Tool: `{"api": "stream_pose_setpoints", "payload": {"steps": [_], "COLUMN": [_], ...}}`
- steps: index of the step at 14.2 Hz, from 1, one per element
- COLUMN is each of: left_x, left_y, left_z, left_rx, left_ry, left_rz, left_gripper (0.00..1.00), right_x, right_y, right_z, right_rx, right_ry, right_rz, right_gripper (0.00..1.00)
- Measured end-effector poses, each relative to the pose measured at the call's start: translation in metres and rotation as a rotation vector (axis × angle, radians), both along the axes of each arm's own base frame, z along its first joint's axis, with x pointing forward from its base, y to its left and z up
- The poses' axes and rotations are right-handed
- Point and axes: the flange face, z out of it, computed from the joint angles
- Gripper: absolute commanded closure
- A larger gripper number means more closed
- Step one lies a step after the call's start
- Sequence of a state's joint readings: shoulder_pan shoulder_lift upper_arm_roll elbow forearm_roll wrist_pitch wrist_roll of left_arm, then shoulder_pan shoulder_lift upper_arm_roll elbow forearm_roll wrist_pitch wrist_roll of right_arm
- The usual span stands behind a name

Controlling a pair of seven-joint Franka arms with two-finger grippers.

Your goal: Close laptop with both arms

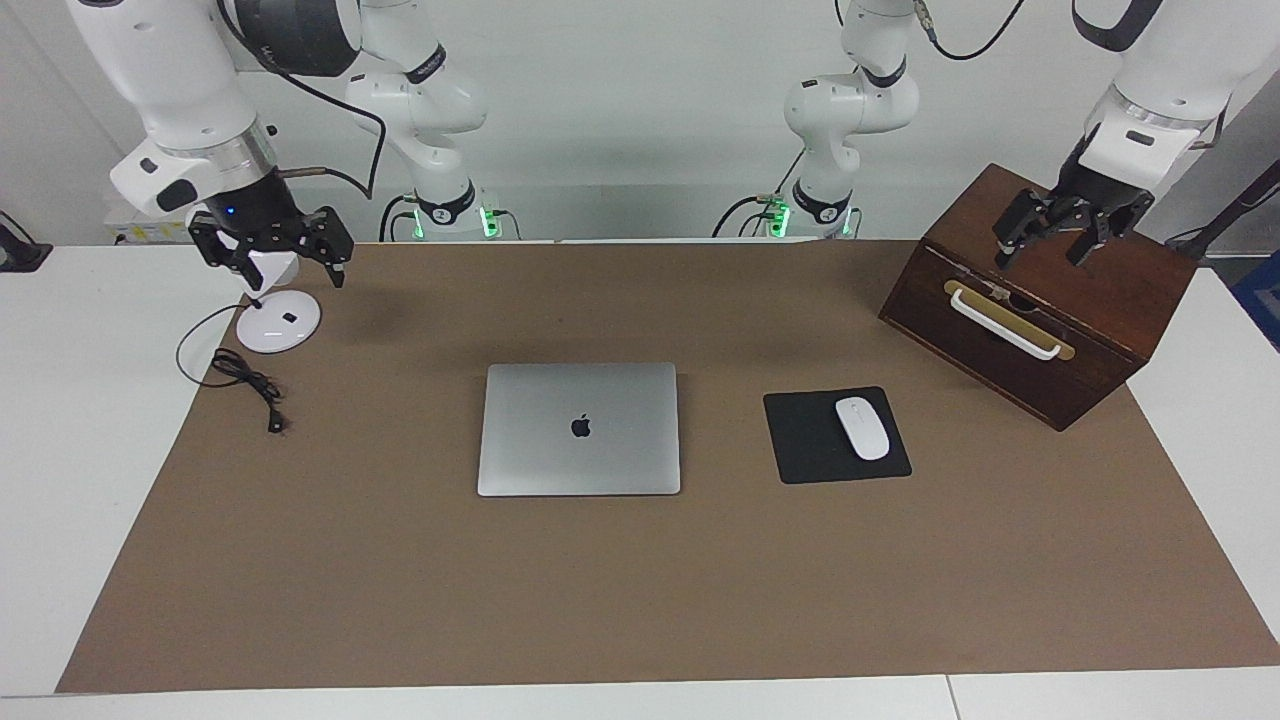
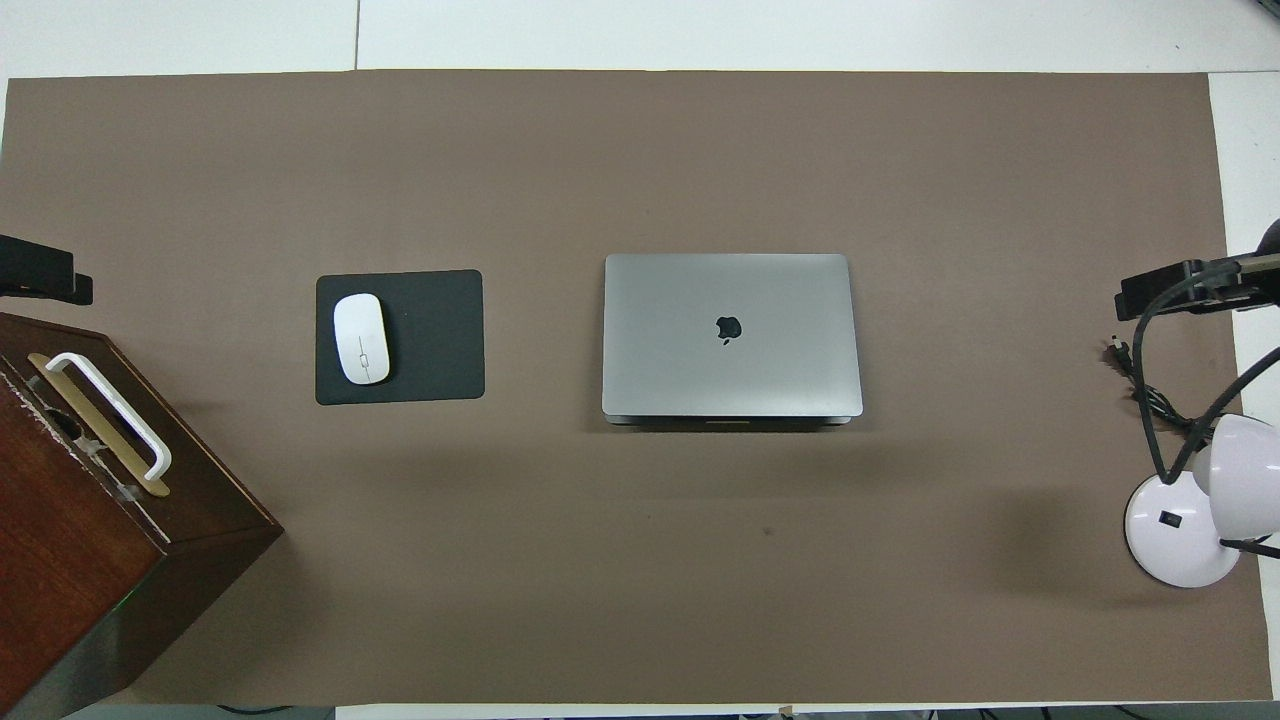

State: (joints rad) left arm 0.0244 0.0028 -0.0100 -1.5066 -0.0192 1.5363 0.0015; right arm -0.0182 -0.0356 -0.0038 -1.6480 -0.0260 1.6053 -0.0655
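The silver-grey laptop [image 1: 578, 429] lies shut and flat in the middle of the brown mat, its lid down and the dark apple logo facing up; it also shows in the overhead view [image 2: 730, 335]. My left gripper [image 1: 1040, 258] hangs open and empty in the air over the wooden box [image 1: 1100, 290], toward the left arm's end of the table. My right gripper [image 1: 290, 275] hangs open and empty over the white lamp base [image 1: 278, 322], toward the right arm's end. Both grippers are well away from the laptop.
A black mouse pad [image 1: 800, 440] with a white mouse [image 1: 862, 428] lies beside the laptop toward the left arm's end. The wooden box has a white handle [image 1: 1003, 322]. The lamp's black cable [image 1: 245, 385] trails on the mat near its base.
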Motion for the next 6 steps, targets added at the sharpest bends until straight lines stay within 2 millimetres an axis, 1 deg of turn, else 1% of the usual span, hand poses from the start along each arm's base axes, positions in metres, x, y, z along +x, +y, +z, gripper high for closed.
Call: {"api": "stream_pose_setpoints", "payload": {"steps": [6], "left_x": [0.0], "left_y": [0.0003], "left_z": [-0.0036], "left_rx": [0.001], "left_ry": [0.008], "left_rz": [0.001], "left_gripper": [0.0], "right_x": [-0.0028], "right_y": [0.0001], "right_z": [-0.0026], "right_rx": [0.001], "right_ry": [0.026], "right_rz": [0.0], "right_gripper": [0.0]}}
